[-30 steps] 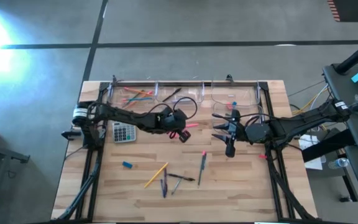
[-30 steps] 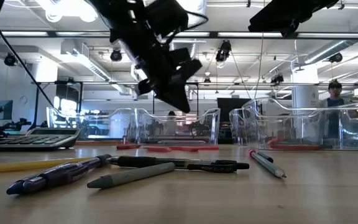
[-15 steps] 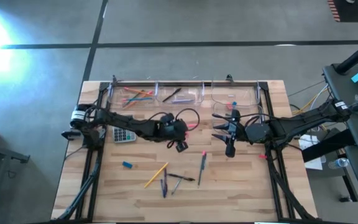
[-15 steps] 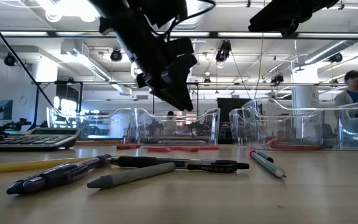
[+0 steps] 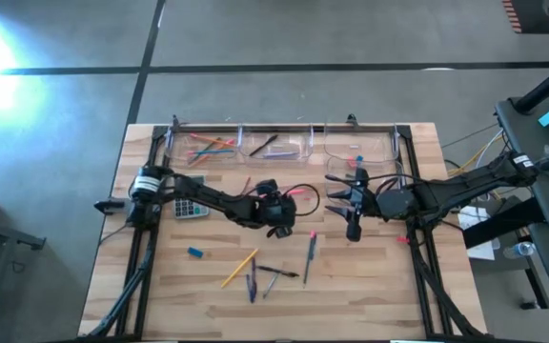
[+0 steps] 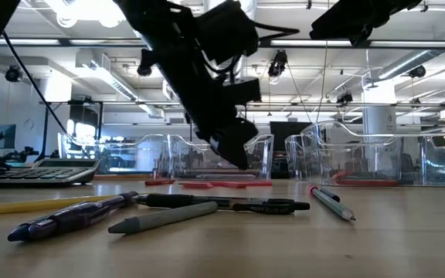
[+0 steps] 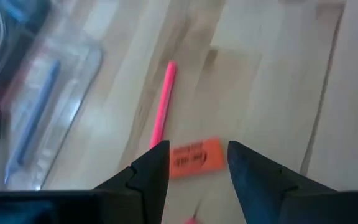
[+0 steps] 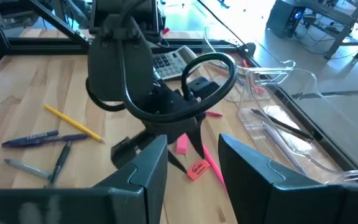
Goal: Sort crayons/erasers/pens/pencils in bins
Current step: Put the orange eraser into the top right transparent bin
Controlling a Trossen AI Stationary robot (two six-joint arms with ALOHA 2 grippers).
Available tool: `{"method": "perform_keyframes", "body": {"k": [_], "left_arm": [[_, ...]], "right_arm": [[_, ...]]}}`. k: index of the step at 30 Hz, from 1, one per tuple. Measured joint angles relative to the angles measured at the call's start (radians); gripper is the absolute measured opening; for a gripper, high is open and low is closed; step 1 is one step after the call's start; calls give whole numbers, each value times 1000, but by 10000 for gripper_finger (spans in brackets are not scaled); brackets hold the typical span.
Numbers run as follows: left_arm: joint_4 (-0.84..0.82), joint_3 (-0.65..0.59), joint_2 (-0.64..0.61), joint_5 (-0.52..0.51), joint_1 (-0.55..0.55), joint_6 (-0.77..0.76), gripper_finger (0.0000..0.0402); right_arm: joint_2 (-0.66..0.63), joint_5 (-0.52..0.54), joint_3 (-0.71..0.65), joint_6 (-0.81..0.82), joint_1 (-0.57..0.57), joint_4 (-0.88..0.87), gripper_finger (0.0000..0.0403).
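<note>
Both left gripper [image 7: 193, 163] fingers are now parted, nothing held; orange eraser [image 7: 196, 157] lies on the table between their tips, pink pencil [image 7: 162, 104] just beyond. Regrasp is likely needed. Right gripper [image 8: 192, 160] is parked, parted, empty.

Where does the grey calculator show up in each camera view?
High view: calculator at the table's left side, in front of the bins.
Low view: far left, on the table.
Left wrist view: not in it.
Right wrist view: farther back on the table, past the yellow pencil.
Shared landmark: the yellow pencil, in all three views that show the calculator.
</note>
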Motion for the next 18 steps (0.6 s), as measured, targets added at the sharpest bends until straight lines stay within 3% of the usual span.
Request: {"method": "perform_keyframes", "body": {"k": [10,18], "left_arm": [[28,14,16,105,2,-1,149],[40,11,49,98,33,-3,149]], "right_arm": [[-1,0,0,-9,1,-1,134],[-1,0,0,1,1,-1,134]]}}
